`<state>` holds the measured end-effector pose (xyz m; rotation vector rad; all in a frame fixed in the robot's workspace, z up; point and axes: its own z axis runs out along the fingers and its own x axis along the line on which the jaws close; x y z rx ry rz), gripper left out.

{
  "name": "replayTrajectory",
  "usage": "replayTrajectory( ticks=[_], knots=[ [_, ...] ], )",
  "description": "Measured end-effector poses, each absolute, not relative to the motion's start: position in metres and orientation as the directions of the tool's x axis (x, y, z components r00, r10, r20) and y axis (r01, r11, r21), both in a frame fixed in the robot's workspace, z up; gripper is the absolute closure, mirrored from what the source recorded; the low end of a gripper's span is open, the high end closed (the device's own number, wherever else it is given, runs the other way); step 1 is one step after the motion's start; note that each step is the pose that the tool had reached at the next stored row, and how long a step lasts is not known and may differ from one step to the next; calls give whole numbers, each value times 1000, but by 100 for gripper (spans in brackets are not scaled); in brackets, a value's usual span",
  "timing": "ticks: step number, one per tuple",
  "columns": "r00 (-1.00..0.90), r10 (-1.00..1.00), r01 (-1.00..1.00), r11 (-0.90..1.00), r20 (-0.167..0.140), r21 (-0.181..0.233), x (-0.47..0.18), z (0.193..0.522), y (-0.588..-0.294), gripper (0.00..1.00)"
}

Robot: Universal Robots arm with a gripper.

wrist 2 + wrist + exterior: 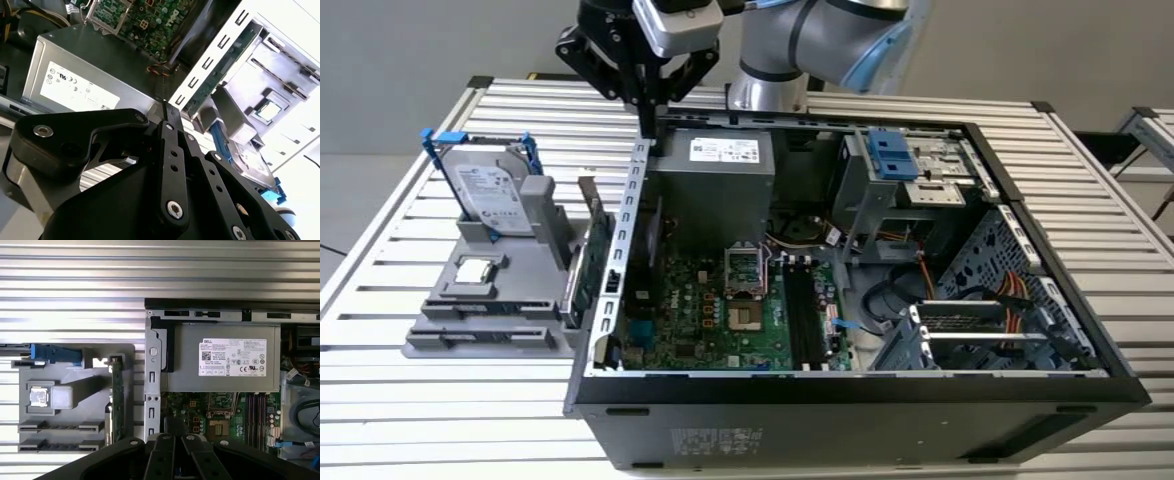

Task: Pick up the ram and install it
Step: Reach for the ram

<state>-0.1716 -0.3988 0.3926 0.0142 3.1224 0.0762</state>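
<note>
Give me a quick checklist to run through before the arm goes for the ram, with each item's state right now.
1. Ram in place: ok, it stands on edge in the grey holder beside the case.
2. Gripper free: ok, it holds nothing.
3. Jaws open for a grasp: not ok, they stand shut.
4. Gripper over the ram: not ok, it hangs by the case's rim near the power supply.
5. Memory slots free: ok, they look empty.
6. Slot latches open: cannot tell.
</note>
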Motion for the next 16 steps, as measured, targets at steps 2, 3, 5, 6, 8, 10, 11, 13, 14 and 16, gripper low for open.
replayTrajectory(
  ticks=[2, 3, 5, 6, 8, 10, 11, 13, 14, 16],
  knots=[
    [-1000, 8, 7, 999, -18, 49, -173, 393, -399, 100],
    [-1000, 7, 6, 999, -18, 49, -174, 393, -399, 100],
    [-1000, 5, 4, 999, -18, 49, -176, 393, -399, 100],
    [-1000, 4, 3, 999, -18, 49, -176, 393, -399, 100],
    [-1000, 2, 1, 999, -18, 49, -178, 393, -399, 100],
    [-1000, 0, -1, 999, -18, 49, -181, 393, -399, 100],
    [-1000, -1, -2, 999, -18, 49, -182, 393, -399, 100],
    [-1000, -4, -5, 999, -18, 49, -185, 393, -399, 100],
    [-1000, -5, -6, 999, -18, 49, -187, 393, -399, 100],
    [-1000, -7, -8, 999, -18, 49, -191, 393, -399, 100]
  ],
)
